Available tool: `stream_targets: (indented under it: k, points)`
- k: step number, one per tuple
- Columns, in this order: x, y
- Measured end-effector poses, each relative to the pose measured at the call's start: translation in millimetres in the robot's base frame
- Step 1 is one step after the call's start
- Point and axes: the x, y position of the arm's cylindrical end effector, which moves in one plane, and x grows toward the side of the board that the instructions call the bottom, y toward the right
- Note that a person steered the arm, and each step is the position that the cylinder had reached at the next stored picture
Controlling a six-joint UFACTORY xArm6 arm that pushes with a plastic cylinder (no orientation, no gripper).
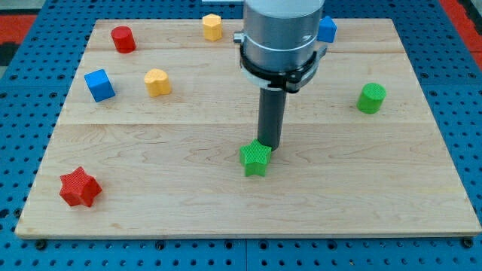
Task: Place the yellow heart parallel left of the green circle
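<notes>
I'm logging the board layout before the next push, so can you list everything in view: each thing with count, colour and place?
Heart: 1, yellow, upper left of the board.
Hexagonal block: 1, yellow, top edge, left of centre.
Cylinder: 1, red, top left.
Star: 1, red, bottom left.
Cube: 1, blue, left, beside the heart.
Block: 1, blue, top, partly hidden behind the arm.
Circle: 1, green, right side.
Star: 1, green, centre.
Board: 1, light wood, on a blue pegboard.
My tip: 1, dark rod, at the green star's upper right edge.
</notes>
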Motion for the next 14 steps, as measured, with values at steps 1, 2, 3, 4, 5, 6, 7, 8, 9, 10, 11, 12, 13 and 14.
stream_targets:
  k: [1,2,3,4,5,6,7,8,9,10,11,12,13,14]
  points:
    - [-14.0,-35.4]
    - [-15.1,-58.4]
    - [38.4,-30.3]
    - [38.6,-26.4]
    - [4.1,-42.5]
    - [-10.5,-30.2]
    - [-13.2,-36.2]
    - [-13.2,-46.6]
    - [-13.2,-56.0]
    - [-36.1,-73.0]
    - [-53.7,-99.3]
    - [-60.4,-122.8]
    - [-62.0,-153.7]
    - [-63.4,-182.1]
